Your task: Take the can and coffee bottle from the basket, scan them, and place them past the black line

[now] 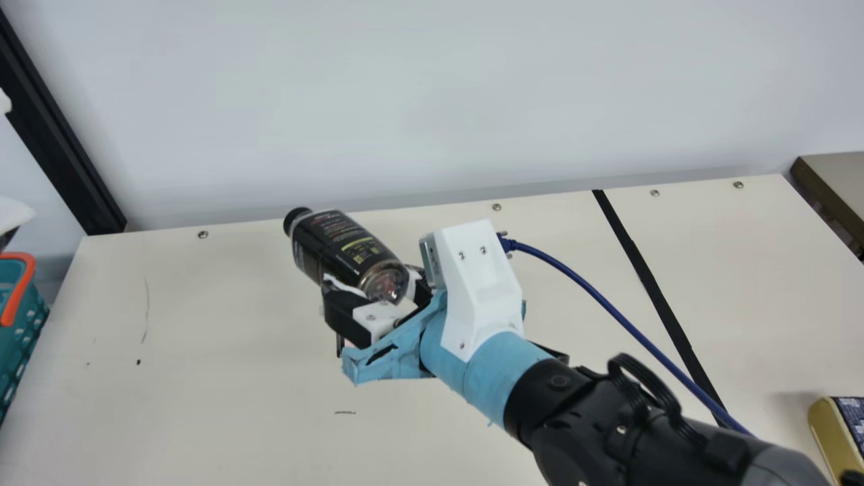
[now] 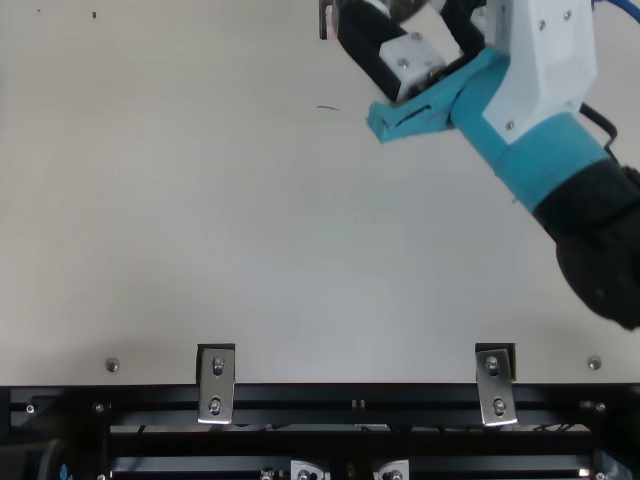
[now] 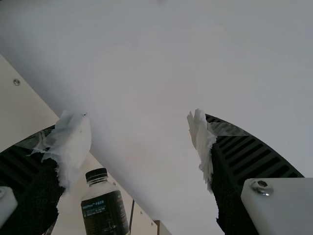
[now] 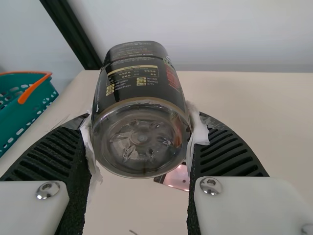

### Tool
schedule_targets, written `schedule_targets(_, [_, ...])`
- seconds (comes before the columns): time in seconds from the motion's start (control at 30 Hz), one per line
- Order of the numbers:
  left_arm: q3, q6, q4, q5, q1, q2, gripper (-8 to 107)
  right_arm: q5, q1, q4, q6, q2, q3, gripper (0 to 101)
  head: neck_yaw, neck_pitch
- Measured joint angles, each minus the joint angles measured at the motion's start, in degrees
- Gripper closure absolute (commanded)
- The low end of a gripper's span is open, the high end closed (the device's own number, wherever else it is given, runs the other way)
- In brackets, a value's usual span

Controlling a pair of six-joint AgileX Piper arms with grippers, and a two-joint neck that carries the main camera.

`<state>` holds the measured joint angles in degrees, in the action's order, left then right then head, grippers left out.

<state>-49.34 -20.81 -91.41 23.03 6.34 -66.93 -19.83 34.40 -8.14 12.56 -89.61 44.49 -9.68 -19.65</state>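
Well, the coffee bottle (image 1: 341,250) is gripped near its base between the ribbed fingers of my right gripper (image 4: 142,139), slanting with its black cap (image 1: 295,219) turned away from the black line (image 1: 651,287), well to the left of that line. Under my grip, on the same side of the line, lies a small pinkish device (image 4: 177,178), partly hidden; I take it for the scanner, though I can't be sure. My left gripper (image 3: 139,129) stands parted with nothing between its fingers. Farthest left of the line is the teal basket (image 1: 10,351) with its orange handle (image 1: 19,290), and just right of the line sits a gold container (image 1: 827,428) with a dark printed face, perhaps the can

I judge scanning to be the step in hand. I should roll my wrist slowly until the code squarely faces the reader, pausing there for the read. Since I have only the base end, a quick turn could let the capped end swing or slip; a firm, even squeeze without denting the plastic should do, then a gentle, upright set-down past the black line
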Motion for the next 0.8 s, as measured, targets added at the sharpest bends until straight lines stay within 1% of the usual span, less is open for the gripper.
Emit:
schedule_targets(0.13, [0.0,0.0,0.0,0.0,0.0,0.0,9,-1.1,-1.5,4.6,3.5,-2.7,1.2,101,0.0,0.0])
schedule_targets(0.37, [0.0,0.0,0.0,0.0,0.0,0.0,9,-2.1,-2.9,9.4,7.0,-6.6,3.6,101,0.3,0.3])
schedule_targets(0.57, [0.0,0.0,0.0,0.0,0.0,0.0,9,-2.8,-3.2,10.3,7.7,-9.1,5.1,101,0.0,0.0])
schedule_targets(0.8, [0.0,0.0,0.0,0.0,0.0,0.0,9,-2.4,-3.8,9.6,6.4,-10.8,5.6,101,0.0,0.0])
